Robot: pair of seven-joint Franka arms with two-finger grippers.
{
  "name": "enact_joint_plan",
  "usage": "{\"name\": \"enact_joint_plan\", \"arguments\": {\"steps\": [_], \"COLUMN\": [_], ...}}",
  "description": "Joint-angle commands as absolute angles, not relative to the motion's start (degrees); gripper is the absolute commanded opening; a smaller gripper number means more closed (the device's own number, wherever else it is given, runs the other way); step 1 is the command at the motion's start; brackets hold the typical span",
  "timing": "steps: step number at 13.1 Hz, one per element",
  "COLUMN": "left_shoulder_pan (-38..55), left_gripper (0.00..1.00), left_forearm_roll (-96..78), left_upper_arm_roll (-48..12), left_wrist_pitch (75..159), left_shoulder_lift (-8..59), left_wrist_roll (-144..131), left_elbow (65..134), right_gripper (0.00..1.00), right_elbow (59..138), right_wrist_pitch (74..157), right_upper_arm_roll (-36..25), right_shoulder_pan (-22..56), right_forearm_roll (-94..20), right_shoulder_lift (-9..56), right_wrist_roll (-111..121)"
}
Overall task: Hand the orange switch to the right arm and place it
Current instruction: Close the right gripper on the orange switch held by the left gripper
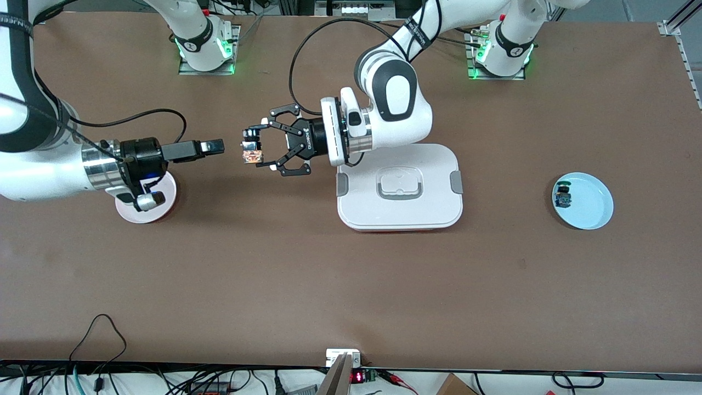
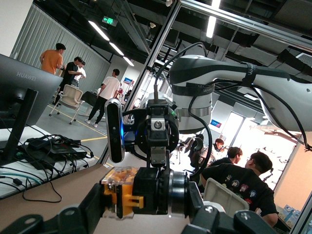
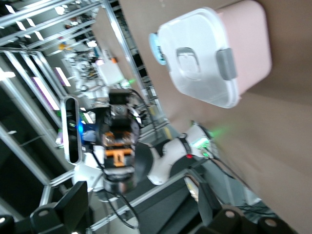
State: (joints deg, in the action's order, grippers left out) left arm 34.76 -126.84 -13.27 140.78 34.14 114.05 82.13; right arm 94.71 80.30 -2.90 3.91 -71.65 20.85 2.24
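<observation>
Your left arm's wide black linkage gripper [image 1: 253,147] holds the tiny orange-and-black push-button switch [image 1: 252,153] pinched in its jaws, up over the brown table [image 1: 351,285] between the two arms. Your right arm's slim black gripper [image 1: 218,146] hangs level just beside the switch, apart from it; its jaws stand open.

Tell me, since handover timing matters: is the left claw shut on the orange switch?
Yes. The left claw pinches the orange switch above the table.
</observation>
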Motion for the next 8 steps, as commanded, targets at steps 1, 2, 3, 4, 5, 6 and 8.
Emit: {"name": "enact_joint_plan", "arguments": {"steps": [1,2,3,4,5,6,8], "left_shoulder_pan": [34.72,34.63,34.63,34.63,34.63,34.63,34.72], "left_gripper": [0.00,0.00,0.00,0.00,0.00,0.00,0.00], "left_forearm_roll": [-128.14,-128.23,-128.15,-128.23,-128.15,-128.14,-128.23], "left_upper_arm_roll": [-12.39,-12.39,-12.31,-12.30,-12.30,-12.30,-12.30], "left_wrist_pitch": [141.24,141.24,141.24,141.24,141.24,141.24,141.24], "left_shoulder_lift": [33.40,33.05,33.13,33.13,33.05,33.05,33.13], "left_wrist_roll": [114.08,114.17,114.17,114.08,114.17,114.17,114.08], "left_elbow": [82.18,82.18,82.18,82.18,82.18,82.18,82.18], "right_gripper": [1.00,1.00,1.00,1.00,1.00,1.00,1.00], "right_elbow": [95.10,95.10,95.10,95.10,95.10,95.10,95.10], "right_wrist_pitch": [79.45,79.45,79.54,79.63,79.54,79.72,80.33], "right_upper_arm_roll": [-2.81,-2.81,-2.81,-2.81,-2.81,-2.73,-2.72], "right_shoulder_pan": [3.43,3.51,3.60,3.86,4.13,4.83,5.80], "right_forearm_roll": [-77.32,-77.87,-77.96,-78.13,-78.40,-78.75,-80.32], "right_shoulder_lift": [21.00,21.09,21.27,21.62,22.06,22.32,23.11], "right_wrist_roll": [-2.35,-2.81,-2.81,-2.99,-2.99,-2.99,-2.90]}}
